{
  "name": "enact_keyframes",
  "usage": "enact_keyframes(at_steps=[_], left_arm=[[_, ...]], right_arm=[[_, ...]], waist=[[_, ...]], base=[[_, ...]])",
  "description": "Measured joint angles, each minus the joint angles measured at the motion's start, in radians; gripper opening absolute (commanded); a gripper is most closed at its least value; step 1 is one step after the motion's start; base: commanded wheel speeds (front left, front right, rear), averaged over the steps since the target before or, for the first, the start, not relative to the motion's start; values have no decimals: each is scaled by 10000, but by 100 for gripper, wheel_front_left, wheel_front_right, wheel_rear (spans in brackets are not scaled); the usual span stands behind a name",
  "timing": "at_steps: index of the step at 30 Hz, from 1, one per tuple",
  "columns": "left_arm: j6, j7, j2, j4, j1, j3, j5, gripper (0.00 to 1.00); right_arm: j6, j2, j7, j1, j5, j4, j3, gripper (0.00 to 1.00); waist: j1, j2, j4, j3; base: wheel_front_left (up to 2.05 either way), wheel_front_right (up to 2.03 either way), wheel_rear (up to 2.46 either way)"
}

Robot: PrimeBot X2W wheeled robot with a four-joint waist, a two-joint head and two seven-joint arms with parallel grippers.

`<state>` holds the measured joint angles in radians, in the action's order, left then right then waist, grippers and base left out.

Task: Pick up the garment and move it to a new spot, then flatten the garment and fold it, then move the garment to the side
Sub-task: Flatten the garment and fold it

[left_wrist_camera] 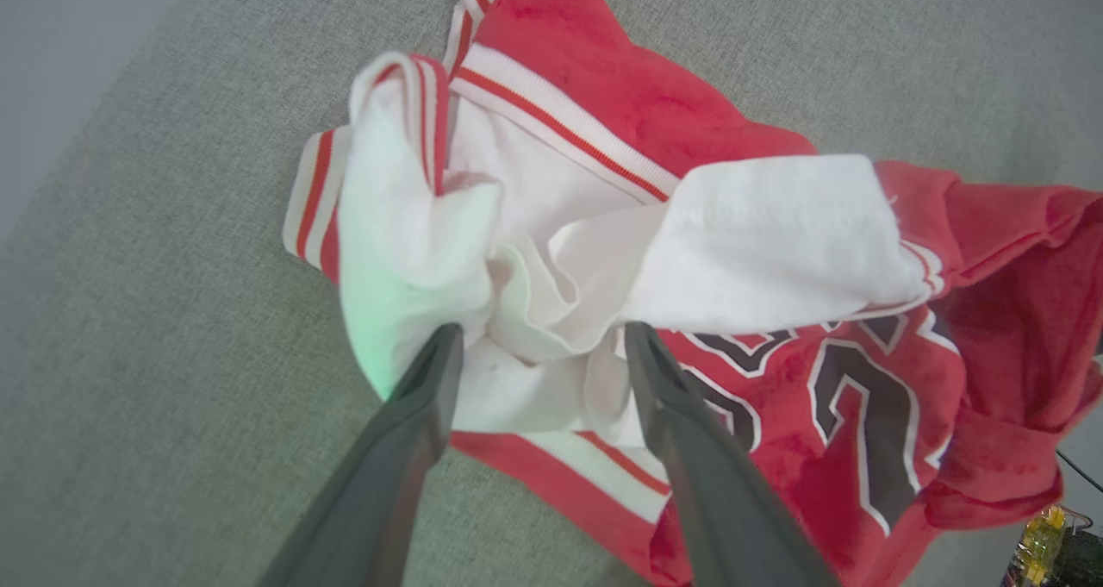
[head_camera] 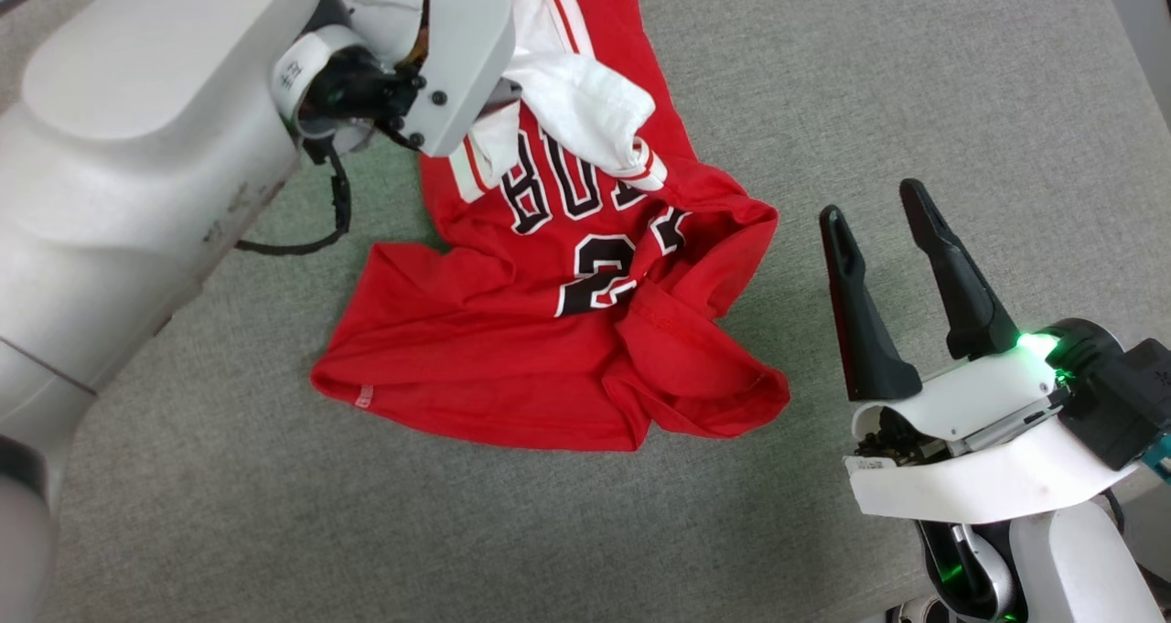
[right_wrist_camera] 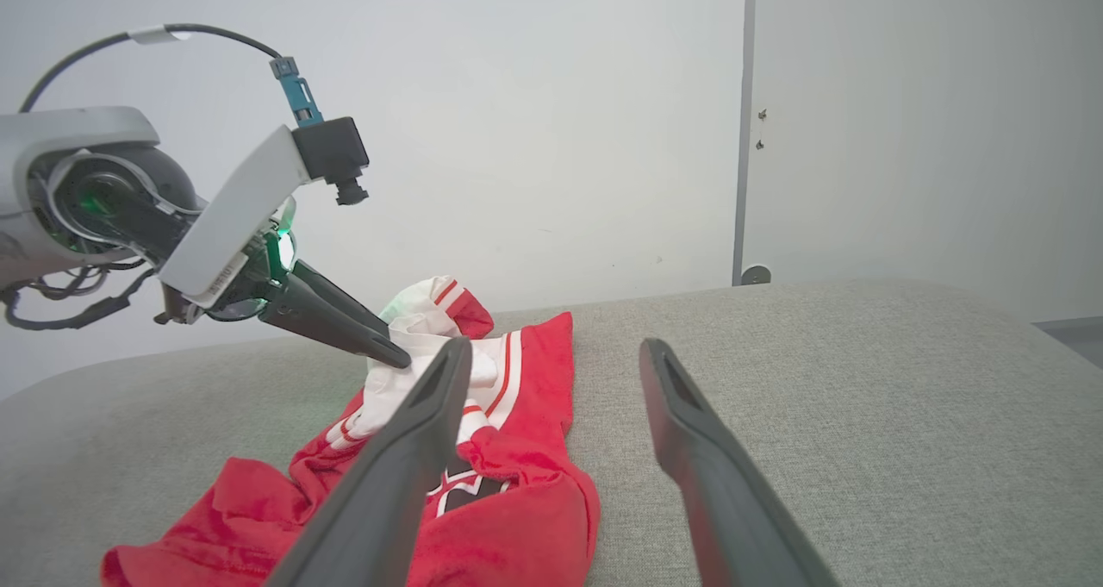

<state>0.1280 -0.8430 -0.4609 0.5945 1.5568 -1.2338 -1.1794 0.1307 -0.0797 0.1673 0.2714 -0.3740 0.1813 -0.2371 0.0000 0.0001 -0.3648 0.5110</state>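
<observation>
Jersey [head_camera: 549, 330] crumpled, mid grey pad [head_camera: 915, 74]. L gripper [left_wrist_camera: 539, 333]: jaws wide, tips at bunched white lining [left_wrist_camera: 758, 242]. R gripper [head_camera: 874, 198]: jaws wide, empty, near jersey, not touching

The table [head_camera: 915, 74] was covered in grey woven fabric with rounded edges. Behind it stood a plain white wall [right_wrist_camera: 534, 96], evenly lit. The wall was divided by a vertical grey strip [right_wrist_camera: 739, 139] with a small round fitting [right_wrist_camera: 755, 274] at its base.
</observation>
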Motion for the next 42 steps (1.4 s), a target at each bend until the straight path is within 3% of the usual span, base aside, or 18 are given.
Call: enact_keyframes(at_steps=[2, 5, 6, 16, 24, 28, 33, 42], left_arm=[[2, 38, 2, 31, 0, -40, -50, 49], [2, -6, -27, -31, 4, -142, -86, 19], [2, 0, -42, -79, 9, -167, -88, 0], [10, 349, -251, -199, 148, 63, -880, 0], [10, 780, -1325, -420, 67, 364, -1346, 0], [10, 1421, -1455, -485, -83, 767, -1774, 0], [10, 1473, -894, -631, -62, 704, -1870, 0], [10, 1733, 899, 196, 588, 497, -1674, 0]], right_arm=[[0, 2, -2, 5, 0, -10, -23, 100], [0, 4, -4, 25, 0, -29, -38, 100], [0, 4, -4, 31, 0, -31, -48, 100], [0, -23, -138, 29, 31, 2, 12, 100], [0, -174, -479, 21, 61, 209, 109, 100], [0, -224, -650, 28, 58, 318, 111, 100], [0, -203, -704, 51, -54, 387, 19, 100], [0, 94, 107, 27, -627, 59, -366, 100]], waist=[[0, 0, 4, -7], [0, 0, 20, -27], [0, 0, 30, -30], [0, 0, 404, -195], [0, -1, 992, -498], [0, 0, 1204, -644], [-1, 0, 1152, -702], [0, -1, 261, -404]], base=[[0, 0, 0], [0, 0, 0], [0, 0, 0], [0, 0, 0], [0, 0, 0], [0, 0, 0], [0, 0, 0], [0, 0, 0]])
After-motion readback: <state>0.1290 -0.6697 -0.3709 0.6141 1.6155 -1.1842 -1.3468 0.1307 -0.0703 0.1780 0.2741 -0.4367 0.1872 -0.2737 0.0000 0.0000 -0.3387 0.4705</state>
